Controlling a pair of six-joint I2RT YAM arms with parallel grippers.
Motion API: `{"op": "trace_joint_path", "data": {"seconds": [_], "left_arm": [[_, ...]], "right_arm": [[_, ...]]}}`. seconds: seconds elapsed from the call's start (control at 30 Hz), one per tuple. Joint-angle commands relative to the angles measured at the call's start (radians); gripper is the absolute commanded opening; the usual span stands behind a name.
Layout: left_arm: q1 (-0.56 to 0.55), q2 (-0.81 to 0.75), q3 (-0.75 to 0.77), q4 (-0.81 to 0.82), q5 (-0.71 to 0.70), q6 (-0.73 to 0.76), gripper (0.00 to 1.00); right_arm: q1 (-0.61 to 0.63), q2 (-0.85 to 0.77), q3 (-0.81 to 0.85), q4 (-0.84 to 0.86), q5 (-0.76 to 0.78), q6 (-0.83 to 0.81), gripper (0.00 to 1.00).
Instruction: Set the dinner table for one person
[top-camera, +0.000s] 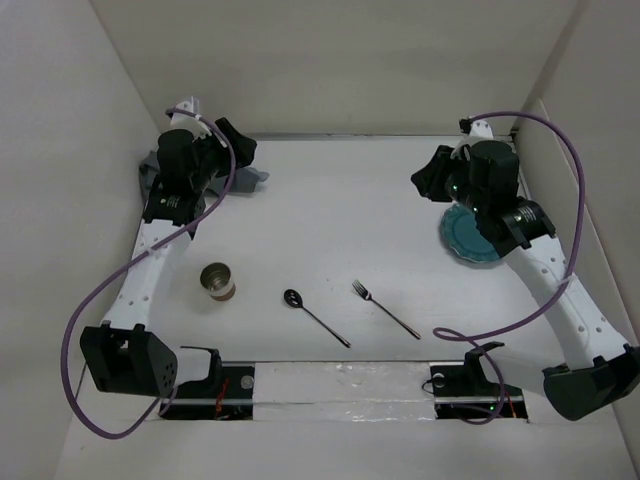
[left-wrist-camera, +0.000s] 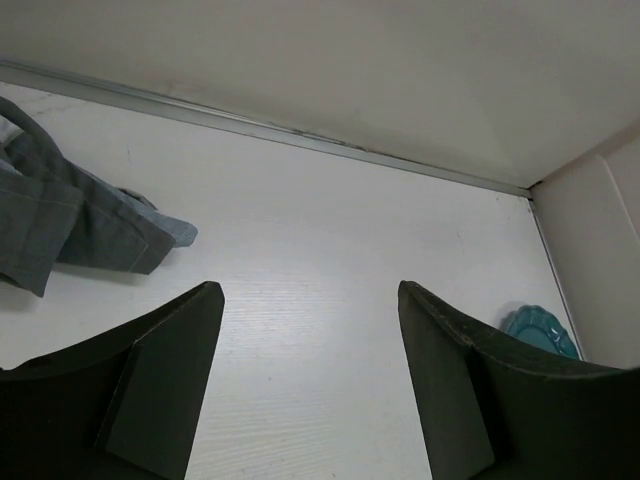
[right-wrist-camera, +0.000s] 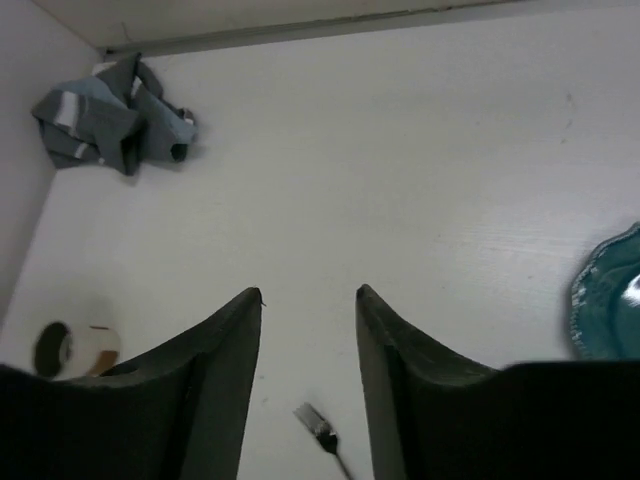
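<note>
The white dinner table (top-camera: 340, 215) carries a teal plate (top-camera: 470, 238) at the right, partly under my right arm. A metal cup (top-camera: 217, 281) stands upright at the left. A dark spoon (top-camera: 314, 316) and a fork (top-camera: 385, 308) lie near the front middle. A crumpled grey striped placemat (top-camera: 160, 170) sits at the far left corner, partly hidden by my left arm. My left gripper (top-camera: 240, 150) is open and empty above the table beside the placemat (left-wrist-camera: 70, 215). My right gripper (top-camera: 425, 178) is nearly closed and empty, above the table left of the plate (right-wrist-camera: 610, 305).
White walls enclose the table at the back and both sides. Both arm bases and a foil-covered strip (top-camera: 340, 383) run along the near edge. Purple cables loop beside each arm. The right wrist view shows the fork's tines (right-wrist-camera: 318, 425) and the cup (right-wrist-camera: 72, 348).
</note>
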Motion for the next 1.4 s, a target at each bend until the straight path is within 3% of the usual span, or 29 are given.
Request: {"op": "trace_joint_path", "data": {"seconds": [0.0,0.03,0.13,0.17,0.33,0.37,0.43,0.57,0.6,0.83,0.97,1.07,1.2,1.33,1.37], "left_arm": [[0.007,-0.011,0.034,0.021,-0.018,-0.02,0.68],[0.021,0.007,0.041,0.012,-0.026,-0.023,0.67],[0.03,0.09,0.112,-0.075,-0.092,-0.019,0.3],[0.03,0.115,0.136,-0.098,-0.115,-0.017,0.01],[0.03,0.28,0.277,-0.252,-0.403,-0.027,0.0],[0.047,0.302,0.287,-0.258,-0.431,-0.046,0.13],[0.093,0.378,0.316,-0.273,-0.456,-0.08,0.25],[0.133,0.488,0.351,-0.292,-0.496,-0.14,0.62],[0.143,0.511,0.363,-0.296,-0.493,-0.151,0.66],[0.165,0.713,0.457,-0.318,-0.478,-0.134,0.7],[0.118,0.791,0.509,-0.299,-0.454,-0.067,0.74],[0.105,0.847,0.531,-0.287,-0.424,-0.047,0.73],[0.105,0.877,0.54,-0.276,-0.381,-0.034,0.66],[0.081,0.911,0.557,-0.279,-0.353,0.001,0.33],[0.071,0.913,0.56,-0.279,-0.347,0.007,0.19]], "right_arm": [[-0.002,-0.017,-0.011,0.058,-0.049,-0.005,0.24],[-0.002,-0.011,-0.013,0.054,-0.064,-0.007,0.01],[-0.002,-0.011,-0.022,0.041,-0.101,-0.039,0.0],[-0.002,-0.017,-0.043,0.047,-0.099,-0.042,0.0],[-0.002,-0.039,-0.105,0.075,-0.113,-0.033,0.0],[-0.002,-0.035,-0.109,0.07,-0.124,-0.031,0.0],[0.007,-0.035,-0.122,0.063,-0.145,-0.028,0.0],[0.016,-0.054,-0.172,0.086,-0.151,-0.022,0.0],[0.016,-0.051,-0.172,0.083,-0.151,-0.022,0.0],[0.016,0.013,-0.145,0.078,-0.145,-0.036,0.0],[0.048,0.063,-0.119,0.078,-0.145,-0.034,0.22],[0.079,0.096,-0.109,0.09,-0.136,-0.03,0.3],[0.121,0.141,-0.082,0.093,-0.131,-0.025,0.3],[0.148,0.172,-0.063,0.095,-0.121,-0.025,0.3],[0.157,0.176,-0.06,0.095,-0.121,-0.025,0.3]]}}
